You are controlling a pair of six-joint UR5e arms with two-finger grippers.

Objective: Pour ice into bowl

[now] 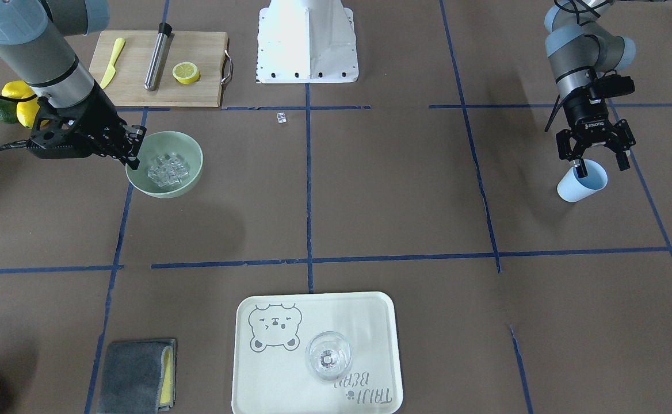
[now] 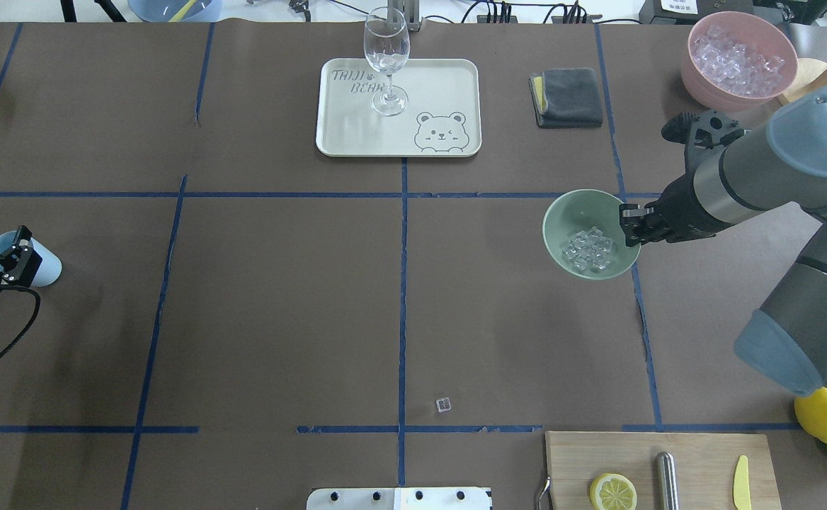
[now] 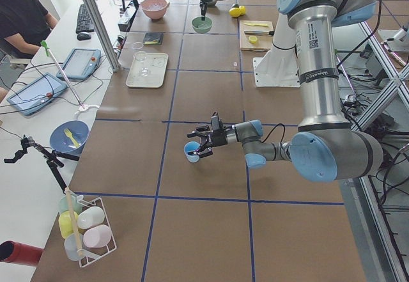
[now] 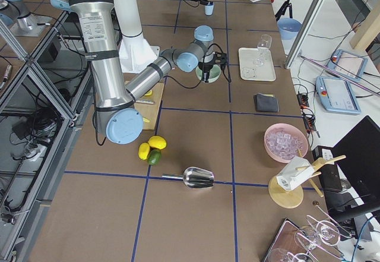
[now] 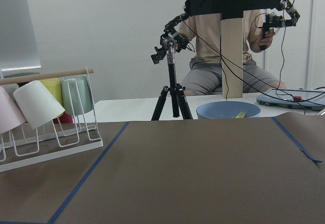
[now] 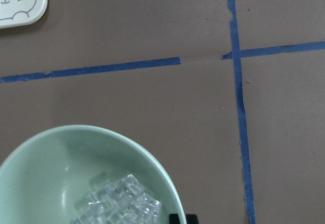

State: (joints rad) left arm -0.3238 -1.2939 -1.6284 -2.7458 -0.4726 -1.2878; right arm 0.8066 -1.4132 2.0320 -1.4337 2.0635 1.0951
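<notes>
Ice cube (image 2: 443, 404), a lone stray, sits on the table close to the robot's base. Farther out on the robot's right, some of the ice (image 2: 588, 249) is heaped in the mint-green bowl (image 2: 568, 212), and the right gripper (image 2: 630, 225) is pinched onto that bowl's rim. Level with it on the other side, the left gripper (image 1: 602, 168) has its fingers spread wide at the mouth of an upright blue cup (image 1: 571, 191). Far side — a wine glass (image 2: 386, 64) stands upright on the tray (image 2: 449, 106).
</notes>
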